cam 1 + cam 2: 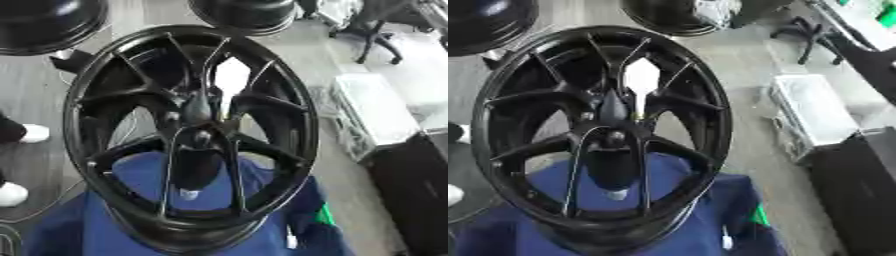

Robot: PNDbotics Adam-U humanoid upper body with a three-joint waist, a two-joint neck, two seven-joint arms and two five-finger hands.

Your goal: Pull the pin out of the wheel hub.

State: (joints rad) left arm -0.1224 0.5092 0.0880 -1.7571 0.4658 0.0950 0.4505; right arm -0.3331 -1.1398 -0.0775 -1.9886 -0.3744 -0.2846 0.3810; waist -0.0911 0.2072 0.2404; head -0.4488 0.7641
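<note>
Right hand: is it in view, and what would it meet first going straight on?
I can make out no right hand in either view, only the black wheel on blue cloth; no line to judge.

A blue cloth (70, 225) is lying at six o'clock. Two more black rims are sitting at eleven (44, 22) and twelve o'clock (245, 14). An office chair (376, 32) is standing at one o'clock, a white crate (374, 110) at three, a black cabinet (416, 185) at four.

text: none legible | labels: none | wheel hub (197, 135): no readable marking
</note>
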